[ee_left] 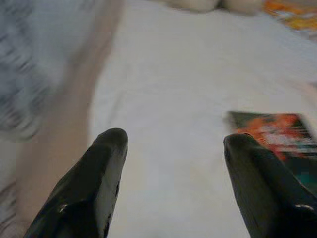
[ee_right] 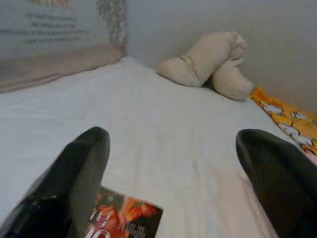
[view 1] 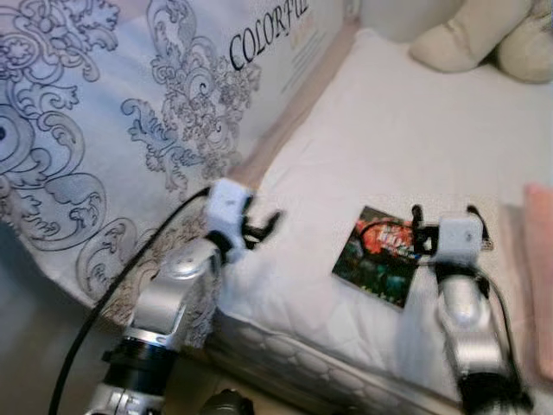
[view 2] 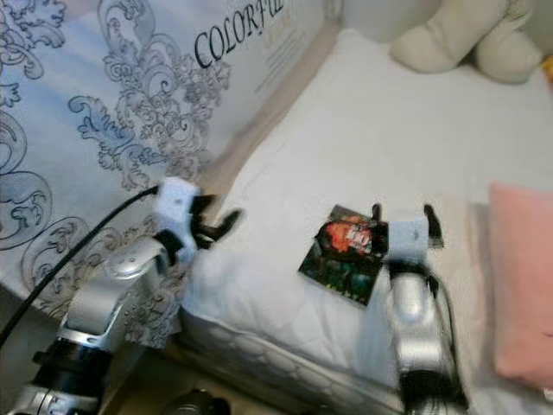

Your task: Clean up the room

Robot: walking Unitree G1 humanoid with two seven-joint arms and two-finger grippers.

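A white mattress (view 1: 389,147) lies in front of the robot, and everything here is placed relative to it. Near the mattress's front edge lies a thin book (view 1: 378,255), flat and slightly turned, with a dark cover showing red and green artwork; the title is too blurred to read. It looks like the loose item to tidy away.

The right gripper (view 1: 442,218) sits directly over the book's far right corner, its 2 black fingers spread wide apart and holding nothing. It is probably lined up there to close on the book's edge.

The left gripper (view 1: 264,226) hovers over the mattress's left front corner, well apart from the book, fingers also spread wide and empty, likely waiting to assist.

At the mattress's far end rests a cream stuffed toy (view 1: 479,35). A pink pillow (view 2: 523,277) lies along its right side, and a patterned blue-and-white sheet (view 1: 104,130) stands against its left side.
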